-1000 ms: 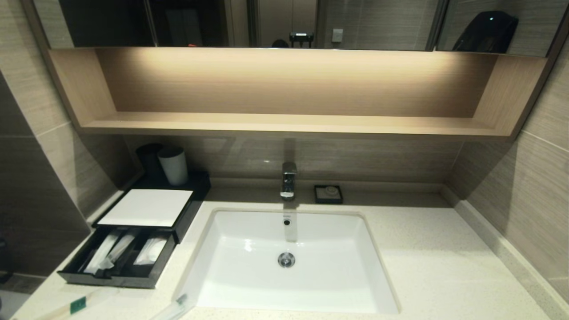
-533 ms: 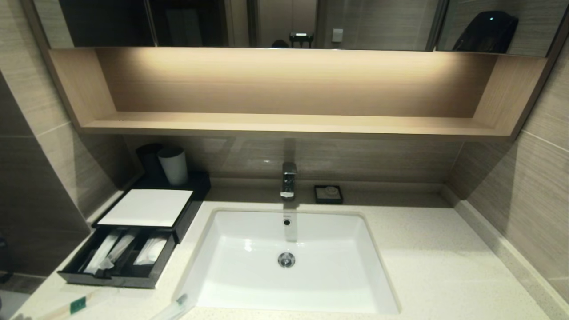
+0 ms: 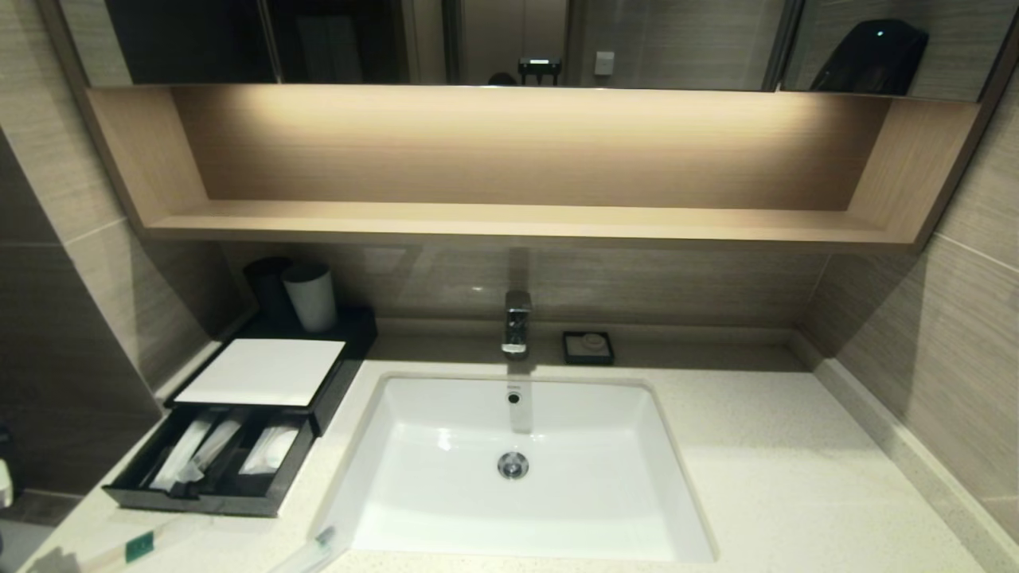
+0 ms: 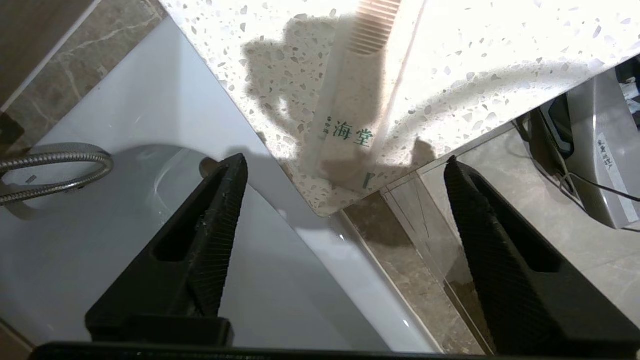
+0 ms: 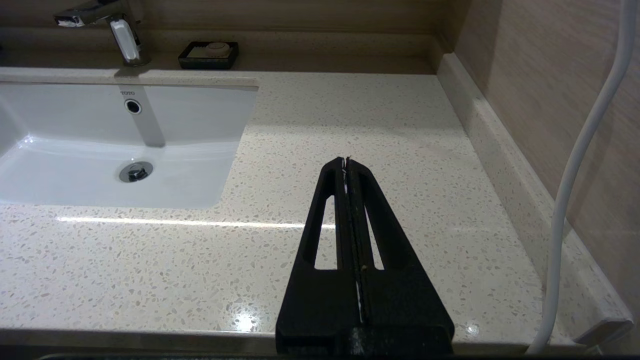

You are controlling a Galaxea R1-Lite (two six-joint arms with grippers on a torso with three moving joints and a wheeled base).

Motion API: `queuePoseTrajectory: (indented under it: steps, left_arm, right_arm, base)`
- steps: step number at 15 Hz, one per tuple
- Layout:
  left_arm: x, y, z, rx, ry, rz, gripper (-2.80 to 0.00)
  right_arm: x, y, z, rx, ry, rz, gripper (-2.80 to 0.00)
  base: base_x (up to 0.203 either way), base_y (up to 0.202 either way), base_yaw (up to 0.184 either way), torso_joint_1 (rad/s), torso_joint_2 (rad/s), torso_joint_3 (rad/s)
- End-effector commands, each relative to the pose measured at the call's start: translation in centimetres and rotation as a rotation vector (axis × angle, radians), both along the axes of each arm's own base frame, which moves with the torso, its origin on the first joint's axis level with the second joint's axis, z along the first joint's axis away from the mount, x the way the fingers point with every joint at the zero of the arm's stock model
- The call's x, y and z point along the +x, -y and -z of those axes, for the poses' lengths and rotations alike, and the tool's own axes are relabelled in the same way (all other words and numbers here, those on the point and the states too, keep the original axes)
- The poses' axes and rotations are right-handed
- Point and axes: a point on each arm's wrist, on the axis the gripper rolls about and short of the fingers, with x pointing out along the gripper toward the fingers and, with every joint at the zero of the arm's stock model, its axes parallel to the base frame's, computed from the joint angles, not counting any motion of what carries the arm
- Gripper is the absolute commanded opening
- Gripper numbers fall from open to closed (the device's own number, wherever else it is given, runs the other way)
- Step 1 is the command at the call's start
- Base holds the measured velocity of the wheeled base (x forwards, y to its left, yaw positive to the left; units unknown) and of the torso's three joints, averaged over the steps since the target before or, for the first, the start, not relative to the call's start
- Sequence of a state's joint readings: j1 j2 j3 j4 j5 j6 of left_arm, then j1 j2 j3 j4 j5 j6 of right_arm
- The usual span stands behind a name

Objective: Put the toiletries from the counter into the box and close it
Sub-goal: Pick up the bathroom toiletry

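The left pincer (image 4: 345, 165) hangs just off the near left corner of the counter (image 4: 500, 55), with its two black fingers (image 4: 220, 210) spread wide and nothing between them. Just ahead of it, a long slim packet (image 4: 350, 120) with green writing lies on the speckled counter, one end right at the counter's corner. A comb shows through the wrap at the packet's far end. The fingers do not touch the packet.

From the head view, the box (image 3: 263, 372) sits on the counter to the left of the white sink (image 3: 517, 469). Its drawer (image 3: 211, 465) is pulled out, and whitish packets (image 3: 195, 450) lie inside its slots. Behind the box stands a light grey cup (image 3: 311, 296). Two more packets lie on the counter near the front edge: one with a green label (image 3: 139, 547) and one clear packet (image 3: 314, 551) by the sink's corner.

The right pincer (image 5: 346, 162) stays parked over the counter to the right of the sink, its fingers pressed together and holding nothing. A small black soap dish (image 5: 209, 54) sits by the tap (image 5: 122, 35).
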State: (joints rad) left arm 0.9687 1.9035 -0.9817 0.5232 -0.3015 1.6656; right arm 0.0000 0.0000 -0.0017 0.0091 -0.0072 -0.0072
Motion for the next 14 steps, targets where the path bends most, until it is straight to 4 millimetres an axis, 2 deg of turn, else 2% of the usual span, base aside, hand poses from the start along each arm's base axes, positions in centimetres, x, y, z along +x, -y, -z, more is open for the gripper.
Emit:
queuePoseTrajectory:
  steps: [1,14]
  left_arm:
    - [0.1,-0.1,0.6,-0.021,-0.011,0.01,0.0]
    - [0.3,-0.3,2.4,-0.1,-0.015,0.016,0.0]
  right_arm:
    - [0.0,0.0,0.0,0.0,0.0,0.0,-2.8]
    - [0.0,0.0,0.0,0.0,0.0,0.0,-2.8]
  base:
    - [0.0,0.0,0.0,0.0,0.0,0.0]
    - [0.0,0.0,0.0,0.0,0.0,0.0]
